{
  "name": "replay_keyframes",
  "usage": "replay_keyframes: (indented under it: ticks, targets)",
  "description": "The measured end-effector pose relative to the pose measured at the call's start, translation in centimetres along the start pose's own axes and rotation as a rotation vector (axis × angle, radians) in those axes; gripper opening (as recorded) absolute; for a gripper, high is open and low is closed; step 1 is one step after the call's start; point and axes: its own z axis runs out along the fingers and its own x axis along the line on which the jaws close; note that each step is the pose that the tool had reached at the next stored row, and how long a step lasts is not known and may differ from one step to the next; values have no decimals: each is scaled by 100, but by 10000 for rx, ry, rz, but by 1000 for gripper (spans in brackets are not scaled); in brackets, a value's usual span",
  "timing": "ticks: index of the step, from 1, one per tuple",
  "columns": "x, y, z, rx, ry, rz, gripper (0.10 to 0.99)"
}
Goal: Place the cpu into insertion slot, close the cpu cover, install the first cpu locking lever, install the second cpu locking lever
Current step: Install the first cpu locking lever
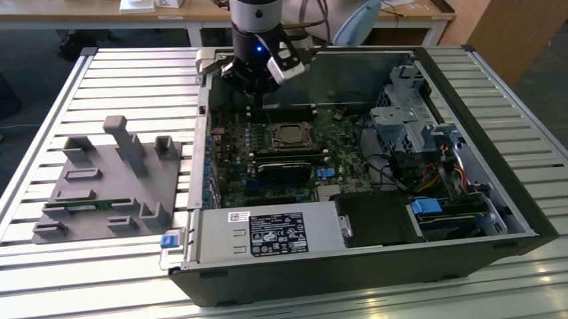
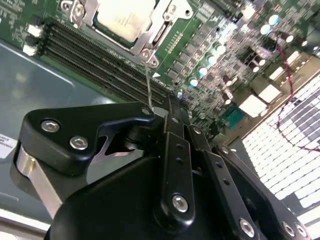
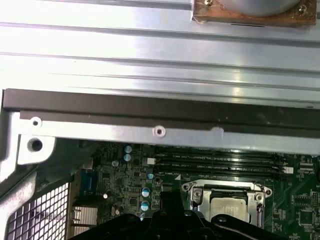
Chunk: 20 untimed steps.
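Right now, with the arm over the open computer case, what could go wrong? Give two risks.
1. The thin locking lever stands up from the corner of the cpu cover to the gripper; a sideways pull could bend it or let it slip free.
2. The memory slots and small capacitors lie right beside the cpu cover; a descent off line might strike them.

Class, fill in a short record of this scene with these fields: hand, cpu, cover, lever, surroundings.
hand: black robot hand, low over the green circuit board
cpu: small flat square silvery-beige chip, seated on the board
cover: thin square silvery metal frame plate, lying flat around the chip's top
lever: thin silvery wire rod, running from the cover's corner toward the hand
surroundings: open black computer case on a slatted metal table
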Motion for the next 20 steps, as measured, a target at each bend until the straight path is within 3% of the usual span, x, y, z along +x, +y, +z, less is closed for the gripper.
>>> replay_keyframes:
  ticks: [4, 15, 18, 20]
  targets:
    - [-44, 20, 15, 0, 0, 0, 106]
    - [-453, 58, 68, -2, 27, 1, 106]
    - [-486, 55, 83, -9, 52, 3, 106]
    - [-486, 54, 94, -172, 49, 3, 106]
